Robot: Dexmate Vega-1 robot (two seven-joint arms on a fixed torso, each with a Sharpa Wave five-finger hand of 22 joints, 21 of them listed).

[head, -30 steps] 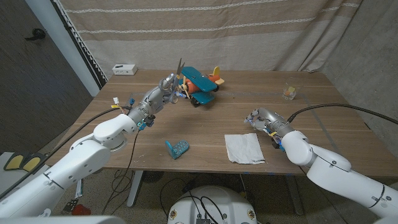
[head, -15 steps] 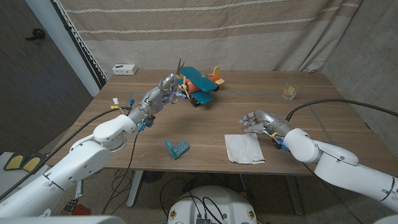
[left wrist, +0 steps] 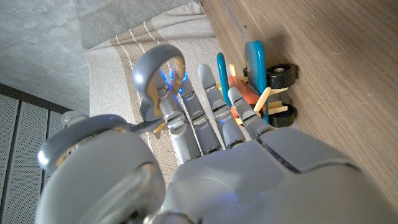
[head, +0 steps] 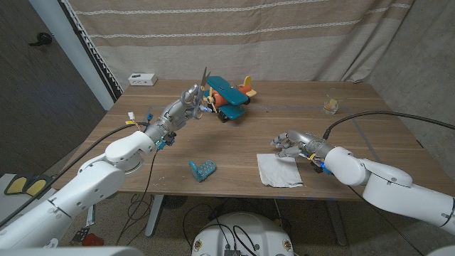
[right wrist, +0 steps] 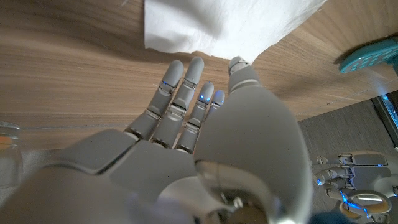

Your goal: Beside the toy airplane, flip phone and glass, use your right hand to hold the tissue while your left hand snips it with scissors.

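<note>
My left hand (head: 189,97) is raised beside the toy airplane (head: 229,96) and grips grey-handled scissors (head: 205,77), blades pointing up. In the left wrist view the scissors' handle loop (left wrist: 158,66) stands over my fingers, with the airplane (left wrist: 254,67) behind. A white tissue (head: 279,169) lies flat near the table's front edge. My right hand (head: 288,142) is at the tissue's far edge, fingers spread and holding nothing. In the right wrist view its fingertips (right wrist: 186,74) reach the tissue (right wrist: 217,25) edge. The teal flip phone (head: 202,169) lies left of the tissue. The glass (head: 330,104) stands at the far right.
A small white box (head: 142,79) sits at the table's far left corner. A dark panel stands past the table's left edge and a curtain hangs behind it. Bare wood (head: 355,128) stretches between the glass and my right hand.
My right hand has moved left and nearer to the tissue's far edge, and its curled fingers have spread. The left hand with the scissors has stayed still.
</note>
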